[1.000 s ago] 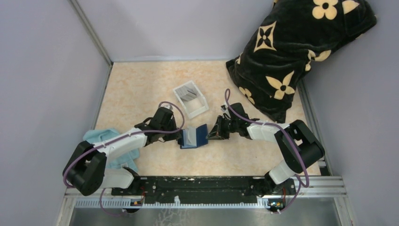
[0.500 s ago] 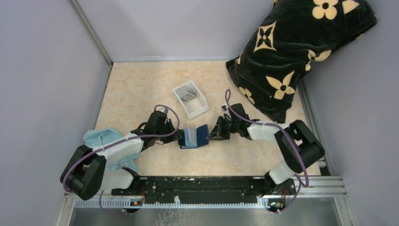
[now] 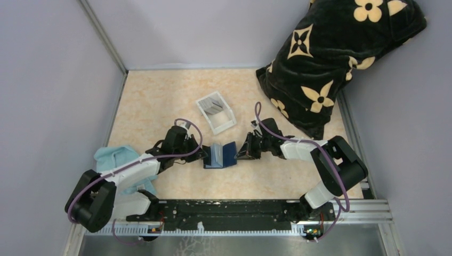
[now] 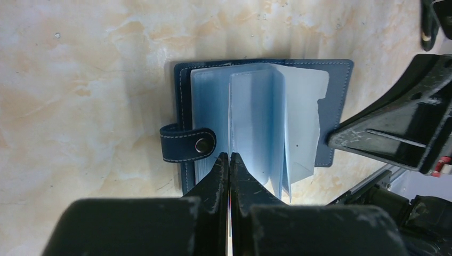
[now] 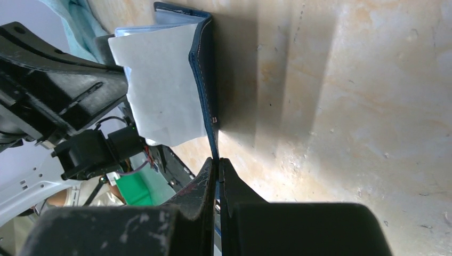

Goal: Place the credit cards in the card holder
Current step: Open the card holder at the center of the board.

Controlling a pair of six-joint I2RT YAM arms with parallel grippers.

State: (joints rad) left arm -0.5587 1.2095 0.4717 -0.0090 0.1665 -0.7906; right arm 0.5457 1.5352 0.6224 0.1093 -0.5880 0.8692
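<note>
Navy card holder open, L claw & R claw both pinching its edges.

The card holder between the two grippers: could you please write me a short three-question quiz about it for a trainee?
1. True or false: the card holder lies folded shut on the table.
2. Where are the credit cards? A: in the white tray. B: inside the card holder. C: on the blue cloth.
3. What do the left gripper and the right gripper each pinch?

Key
1. False: it stands open.
2. A.
3. Both are shut on the card holder: the left on an inner sleeve, the right on the cover edge.
</note>
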